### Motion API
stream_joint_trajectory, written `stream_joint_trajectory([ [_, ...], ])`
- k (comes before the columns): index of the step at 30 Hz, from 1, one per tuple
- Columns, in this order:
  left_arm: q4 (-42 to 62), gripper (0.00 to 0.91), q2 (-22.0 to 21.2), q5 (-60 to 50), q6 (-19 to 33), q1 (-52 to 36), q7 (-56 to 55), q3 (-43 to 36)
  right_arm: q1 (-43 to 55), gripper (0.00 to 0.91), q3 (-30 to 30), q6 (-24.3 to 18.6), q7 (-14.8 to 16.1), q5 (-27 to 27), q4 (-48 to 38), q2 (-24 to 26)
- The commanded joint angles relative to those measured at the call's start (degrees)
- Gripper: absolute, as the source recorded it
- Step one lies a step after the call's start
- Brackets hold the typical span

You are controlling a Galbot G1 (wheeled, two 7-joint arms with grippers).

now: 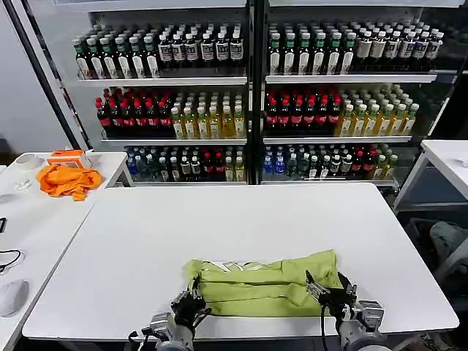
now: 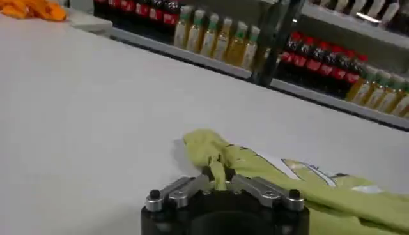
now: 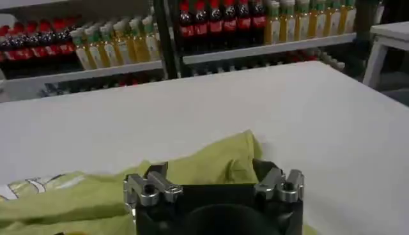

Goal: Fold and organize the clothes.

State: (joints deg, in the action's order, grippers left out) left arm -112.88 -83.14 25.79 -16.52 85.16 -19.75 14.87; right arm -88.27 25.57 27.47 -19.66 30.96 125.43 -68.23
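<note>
The clothes, a lime T-shirt (image 1: 263, 281), lie bunched into a wide band near the front edge of the white table (image 1: 241, 219). My left gripper (image 1: 189, 303) is at the shirt's left end and is shut on a pinch of its fabric (image 2: 217, 174). At the shirt's right end my right gripper (image 1: 326, 287) stands open. Its fingers (image 3: 265, 171) are spread wide over the cloth (image 3: 192, 163) and hold nothing.
An orange cloth (image 1: 69, 179) and an orange box (image 1: 67, 156) lie on the side table (image 1: 36, 219) at the left. Another white table (image 1: 450, 157) stands at the right. Shelves of bottles (image 1: 248, 80) fill the back. Bare tabletop stretches beyond the shirt.
</note>
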Motion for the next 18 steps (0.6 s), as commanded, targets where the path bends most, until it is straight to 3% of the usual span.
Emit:
stream_joint_trajectory([
  [1,-4.22,0.020,1.82,8.97,0.24,0.01,0.09,3.80,0.09,0.907,-0.03,0.00,-0.01,0.07,-0.09,0.00],
  [14,-8.45,0.020,18.26,20.62,-0.97,-0.05,0.32,25.89,0.78,0.907,0.94,-0.04,0.24,1.04,0.03,1.07],
  [18,-8.13,0.030,21.25,28.96,-2.34,-1.10,0.02,31.46,0.86,0.907,1.36,-0.17,0.40,1.13,-0.13,1.40],
])
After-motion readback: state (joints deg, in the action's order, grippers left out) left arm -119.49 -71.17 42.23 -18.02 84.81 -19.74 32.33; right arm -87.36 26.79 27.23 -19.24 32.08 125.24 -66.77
